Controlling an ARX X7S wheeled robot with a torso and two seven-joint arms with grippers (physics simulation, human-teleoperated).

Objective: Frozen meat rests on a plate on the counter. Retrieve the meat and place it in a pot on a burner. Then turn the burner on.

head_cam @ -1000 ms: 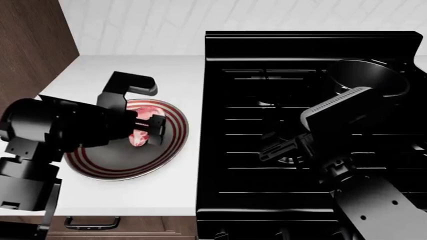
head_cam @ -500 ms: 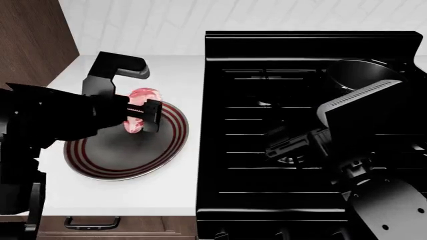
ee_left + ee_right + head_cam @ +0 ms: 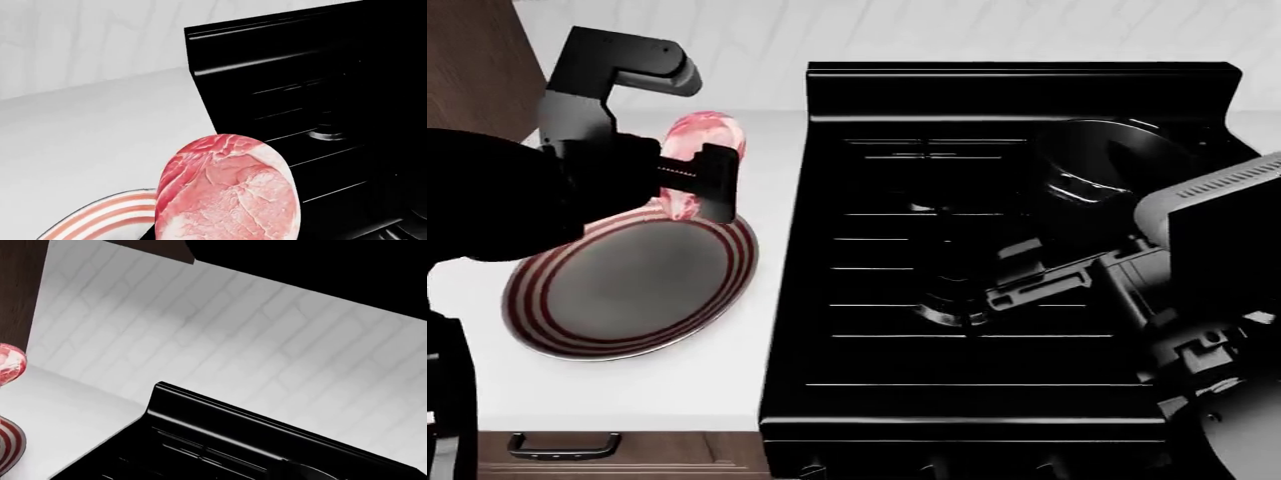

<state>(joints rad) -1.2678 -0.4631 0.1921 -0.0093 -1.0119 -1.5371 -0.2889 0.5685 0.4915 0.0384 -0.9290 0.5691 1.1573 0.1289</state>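
My left gripper [image 3: 694,185] is shut on the meat [image 3: 702,133], an oval pink-red slab held on edge above the far rim of the plate [image 3: 537,322]. The plate, with a dark centre and red rings, lies bare on the white counter [image 3: 654,385]. In the left wrist view the meat [image 3: 227,192] fills the foreground, with the plate rim [image 3: 100,220] below it. The black pot [image 3: 1110,165] stands on the stove's far right burner. My right gripper [image 3: 1017,290] hovers over the middle of the stove, dark against it; its jaws cannot be made out.
The black stove [image 3: 961,350] with grates lies right of the counter, with a raised back panel [image 3: 227,415]. A brown wooden cabinet [image 3: 474,50] stands at far left. A drawer handle [image 3: 561,443] sits below the counter edge. A white tiled wall [image 3: 233,330] is behind.
My left gripper has lifted the meat off the plate and carried it up and toward the back. The right arm has drawn to the right. The view has shifted slightly.
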